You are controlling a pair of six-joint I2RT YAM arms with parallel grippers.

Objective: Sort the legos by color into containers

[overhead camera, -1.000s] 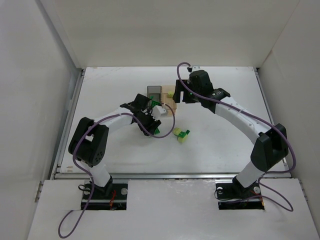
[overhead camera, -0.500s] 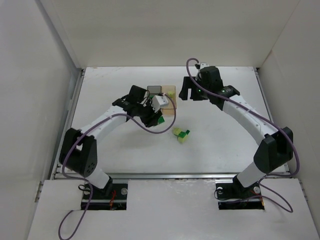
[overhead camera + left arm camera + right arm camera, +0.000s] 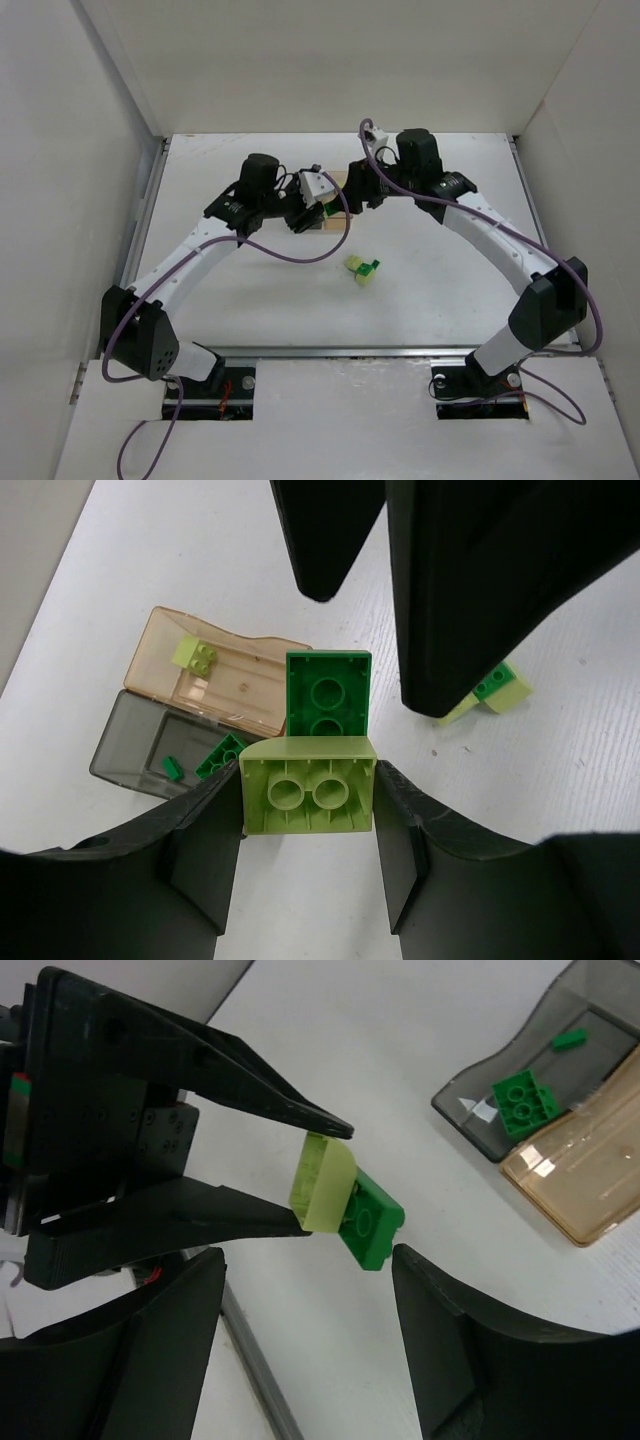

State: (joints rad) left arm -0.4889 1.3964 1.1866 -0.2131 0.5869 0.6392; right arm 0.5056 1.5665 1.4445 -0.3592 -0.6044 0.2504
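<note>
Left wrist view: your left gripper (image 3: 310, 778) is clamped on a pale yellow-green brick (image 3: 306, 802), hollow underside toward the camera. A dark green brick (image 3: 327, 690) is stuck to its far end, so both are up in the air.

Your right gripper (image 3: 376, 655) brackets that green brick with its jaws wide. There's a gap on each side, so no contact.

On the table (image 3: 180, 550) under the held pair, the dark grey box (image 3: 125, 742) and tan box (image 3: 245, 685) lie long side to long side, touching.
- Grey box: two green pieces (image 3: 222, 756) inside, one large and one small.
- Tan box: one pale piece (image 3: 193, 657) at one end.

In the top view both grippers meet over the boxes at the far middle and hide most of them. A loose cluster of two pale bricks and a green one (image 3: 363, 268) lies on the table, touching each other, nearer to you and right of the boxes, well apart from both grippers.
</note>
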